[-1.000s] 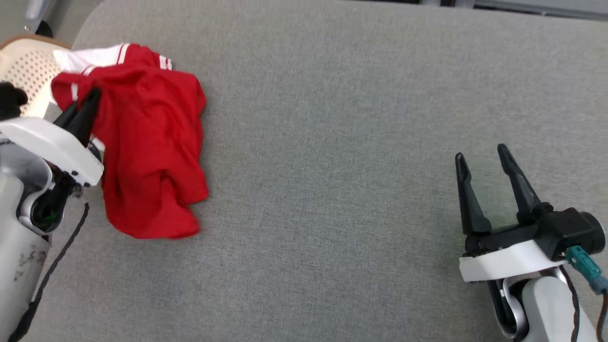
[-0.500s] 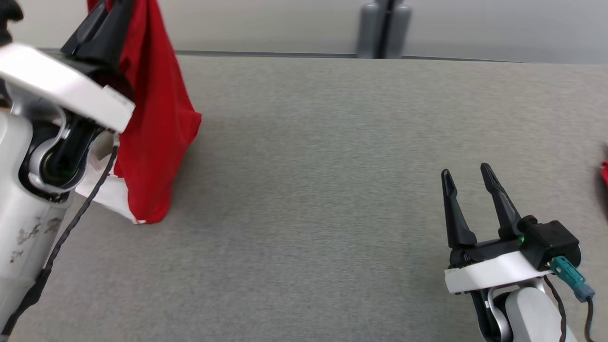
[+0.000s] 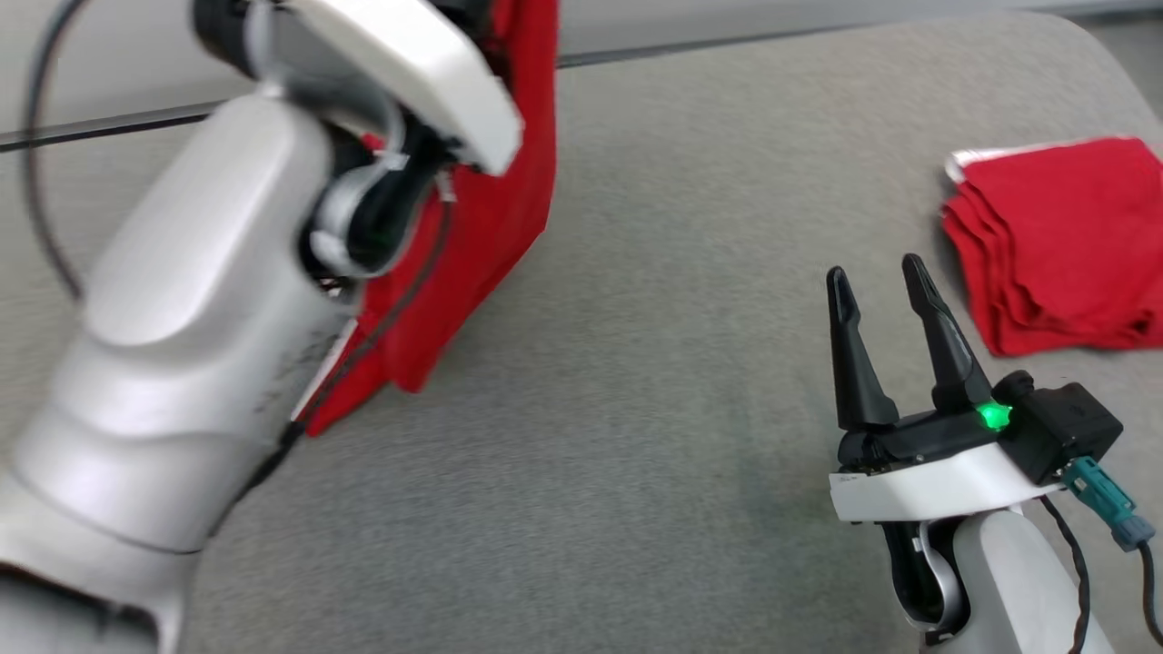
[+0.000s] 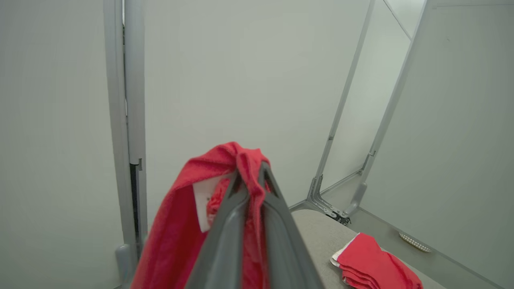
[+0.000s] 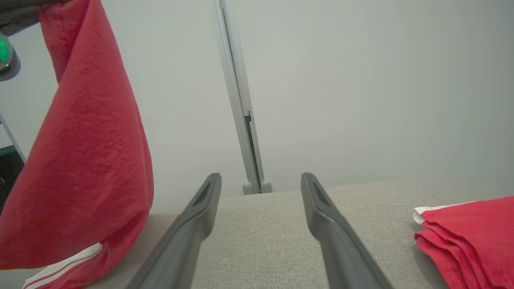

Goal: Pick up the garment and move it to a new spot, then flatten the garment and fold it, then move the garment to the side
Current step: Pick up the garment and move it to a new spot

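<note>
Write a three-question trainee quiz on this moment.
1. True or false: the left gripper is shut on the garment.
2. The right gripper is: A) open and empty, B) shut on cloth, C) shut and empty.
3. Fill in: the folded red stack lies at the table's ___ side, by the robot's own sides.

Key: 1 true; 2 A; 3 right.

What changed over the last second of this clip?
The left gripper, shut on the red garment, raised it from a crumpled heap on the grey surface; it now hangs from the gripper. The head camera swung too, bringing a folded red stack into view. The right gripper stayed open and empty.
</note>
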Controlling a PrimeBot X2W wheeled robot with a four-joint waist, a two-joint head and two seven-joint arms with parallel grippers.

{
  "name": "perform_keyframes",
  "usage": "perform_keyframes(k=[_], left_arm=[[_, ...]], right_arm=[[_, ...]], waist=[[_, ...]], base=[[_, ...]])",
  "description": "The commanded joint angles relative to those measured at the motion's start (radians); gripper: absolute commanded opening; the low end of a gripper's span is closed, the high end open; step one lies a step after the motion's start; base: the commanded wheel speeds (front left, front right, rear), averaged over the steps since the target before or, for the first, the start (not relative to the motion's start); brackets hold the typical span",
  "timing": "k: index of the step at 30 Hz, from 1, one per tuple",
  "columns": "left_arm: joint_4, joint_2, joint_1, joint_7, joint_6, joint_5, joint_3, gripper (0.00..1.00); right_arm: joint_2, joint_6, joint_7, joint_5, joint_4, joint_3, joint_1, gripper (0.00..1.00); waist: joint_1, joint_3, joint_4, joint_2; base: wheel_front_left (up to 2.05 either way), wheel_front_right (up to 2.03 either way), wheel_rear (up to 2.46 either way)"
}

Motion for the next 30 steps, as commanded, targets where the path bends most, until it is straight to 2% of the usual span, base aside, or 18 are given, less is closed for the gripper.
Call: perform_keyframes(k=[1, 3, 4, 5, 6, 9, 12, 15, 18, 22, 30], left_arm=[[0.057, -0.055, -0.027, -0.007, -0.001, 0.015, -0.032, 0.00], [0.117, -0.108, -0.048, -0.029, 0.002, 0.045, -0.066, 0.00], [0.146, -0.139, -0.048, -0.043, 0.004, 0.050, -0.081, 0.21], [0.146, -0.139, -0.048, -0.043, 0.004, 0.050, -0.081, 0.21], [0.175, -0.165, -0.040, -0.054, 0.002, 0.051, -0.096, 1.00], [0.248, -0.208, 0.000, -0.042, -0.037, 0.041, -0.172, 1.00], [0.284, -0.220, 0.028, -0.044, -0.086, 0.027, -0.234, 1.00], [0.321, -0.225, 0.048, -0.079, -0.099, 0.027, -0.248, 1.00], [0.355, -0.215, 0.057, -0.138, -0.102, 0.008, -0.209, 1.00], [0.377, -0.163, 0.070, -0.227, -0.109, 0.001, -0.154, 1.00], [0.343, 0.013, 0.207, -0.321, -0.117, 0.046, -0.076, 1.00]], right_arm=[[-0.001, 0.000, -0.006, 0.023, -0.009, 0.010, -0.018, 1.00], [0.000, 0.000, -0.006, 0.035, -0.012, 0.015, -0.019, 1.00], [0.000, 0.000, -0.006, 0.041, -0.013, 0.017, -0.021, 1.00], [0.000, 0.000, -0.006, 0.041, -0.013, 0.017, -0.021, 1.00], [0.000, 0.000, -0.006, 0.045, -0.013, 0.018, -0.021, 1.00], [0.000, 0.000, -0.006, 0.056, -0.011, 0.024, -0.020, 1.00], [0.000, 0.000, -0.006, 0.060, -0.008, 0.019, -0.013, 1.00], [0.000, 0.000, -0.006, 0.050, -0.005, 0.003, 0.003, 1.00], [0.000, 0.000, -0.006, 0.033, 0.001, -0.006, 0.011, 1.00], [-0.001, 0.000, -0.006, 0.007, 0.007, -0.019, 0.020, 1.00], [-0.001, 0.000, -0.006, -0.052, 0.024, -0.053, 0.052, 1.00]], waist=[[0.0000, 0.071, -0.107, 0.0000], [0.0000, 0.083, -0.135, 0.0000], [0.0000, 0.089, -0.147, 0.0000], [0.0000, 0.089, -0.147, 0.0000], [0.0000, 0.093, -0.157, 0.0000], [0.0000, 0.094, -0.179, 0.0000], [0.0000, 0.082, -0.182, 0.0000], [0.0000, 0.062, -0.160, 0.0000], [0.0000, 0.039, -0.116, 0.0000], [0.0000, -0.001, -0.043, 0.0000], [0.0000, -0.092, 0.114, 0.0000]], base=[[0.00, 0.00, 0.00], [0.00, 0.00, 0.00], [0.00, 0.00, 0.00], [0.00, 0.00, 0.00], [0.00, 0.00, 0.00], [0.00, 0.00, 0.00], [0.00, 0.00, 0.00], [0.00, 0.00, 0.00], [0.00, 0.00, 0.00], [0.00, 0.00, 0.00], [0.00, 0.00, 0.00]])
